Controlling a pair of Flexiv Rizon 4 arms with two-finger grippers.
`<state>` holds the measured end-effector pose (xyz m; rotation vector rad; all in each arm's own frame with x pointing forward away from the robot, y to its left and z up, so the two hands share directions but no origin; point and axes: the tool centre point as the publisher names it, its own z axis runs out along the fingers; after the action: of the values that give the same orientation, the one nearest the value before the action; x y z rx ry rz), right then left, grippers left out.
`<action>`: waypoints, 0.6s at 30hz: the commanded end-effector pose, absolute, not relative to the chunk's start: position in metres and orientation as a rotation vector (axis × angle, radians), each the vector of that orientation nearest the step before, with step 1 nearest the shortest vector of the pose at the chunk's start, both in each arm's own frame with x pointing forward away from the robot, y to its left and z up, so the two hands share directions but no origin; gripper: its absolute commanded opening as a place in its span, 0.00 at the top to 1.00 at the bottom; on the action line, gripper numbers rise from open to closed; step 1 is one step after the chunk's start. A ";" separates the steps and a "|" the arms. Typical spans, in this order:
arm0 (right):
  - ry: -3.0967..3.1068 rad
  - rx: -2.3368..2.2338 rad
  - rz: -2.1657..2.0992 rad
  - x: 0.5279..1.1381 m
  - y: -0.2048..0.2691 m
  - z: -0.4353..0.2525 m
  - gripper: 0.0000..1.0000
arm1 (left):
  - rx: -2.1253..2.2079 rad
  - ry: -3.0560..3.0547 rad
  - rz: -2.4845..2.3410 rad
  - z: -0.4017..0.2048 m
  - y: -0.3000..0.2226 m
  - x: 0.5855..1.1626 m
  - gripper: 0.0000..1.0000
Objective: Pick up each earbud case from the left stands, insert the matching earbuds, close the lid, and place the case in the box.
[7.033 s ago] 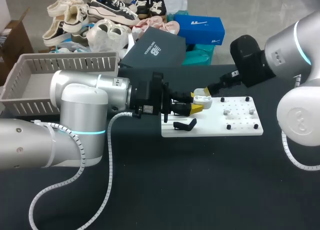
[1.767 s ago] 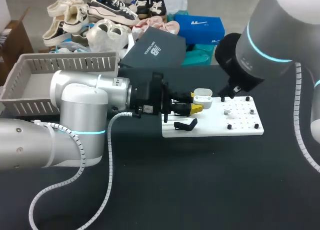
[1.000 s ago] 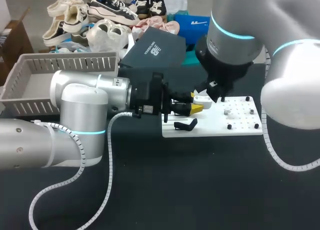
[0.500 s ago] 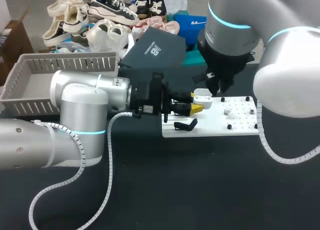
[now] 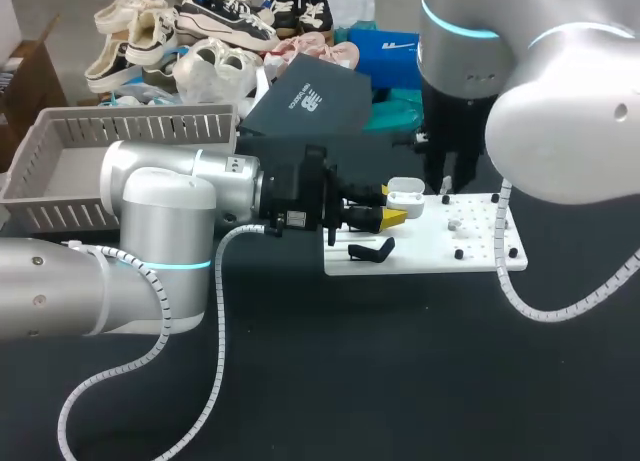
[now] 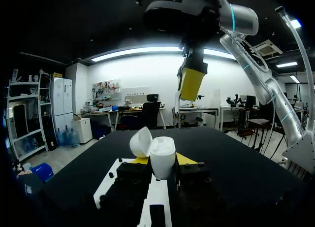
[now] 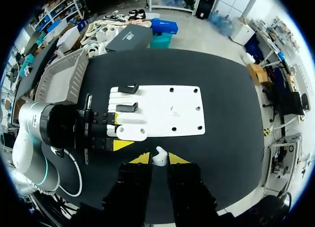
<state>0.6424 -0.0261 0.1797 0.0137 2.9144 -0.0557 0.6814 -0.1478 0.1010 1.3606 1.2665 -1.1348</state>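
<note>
Right gripper [image 7: 158, 158] is pinched shut on a little white earbud [image 7: 158, 155], and its own wrist cam shows that; the head view shows those fingers and the earbud too, and the left wrist cam just catches one yellow tip hanging above the case. Left gripper [image 6: 162, 160] is clamped on the open earbud case [image 6: 162, 152], lid flipped back, at the left end of the white board [image 5: 480, 253] just above a black stand [image 5: 370, 249]. Bare black table [image 5: 400, 381] runs in front of the board, and the grey basket [image 5: 130, 127] sits off behind the left arm.
</note>
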 end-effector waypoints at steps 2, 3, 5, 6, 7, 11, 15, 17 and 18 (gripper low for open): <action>2.907 0.015 -0.050 0.639 -0.029 0.180 1.00 | 1.365 1.264 -1.140 0.100 -0.148 0.684 1.00; 2.907 0.015 -0.050 0.639 -0.029 0.180 1.00 | 1.365 1.264 -1.140 0.100 -0.148 0.684 1.00; 2.907 0.015 -0.050 0.639 -0.029 0.180 1.00 | 1.365 1.264 -1.140 0.100 -0.148 0.684 1.00; 2.907 0.015 -0.050 0.639 -0.029 0.180 1.00 | 1.365 1.264 -1.140 0.100 -0.148 0.684 1.00; 2.907 0.015 -0.050 0.639 -0.029 0.180 1.00 | 1.365 1.264 -1.140 0.100 -0.148 0.684 1.00; 2.907 0.015 -0.050 0.639 -0.029 0.180 1.00 | 1.365 1.264 -1.140 0.100 -0.148 0.684 1.00; 2.994 0.140 0.028 0.642 -0.023 0.188 1.00 | 1.365 1.264 -1.140 0.100 -0.148 0.684 1.00; 3.049 0.257 0.088 0.647 -0.017 0.193 1.00 | 1.365 1.264 -1.140 0.100 -0.148 0.684 1.00; 3.051 0.267 0.102 0.648 -0.016 0.195 1.00 | 1.365 1.264 -1.140 0.100 -0.148 0.684 1.00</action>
<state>0.6370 -0.0186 0.1861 0.1976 2.9671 0.0641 0.6814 -0.1478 0.1011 1.3607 1.2665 -1.1348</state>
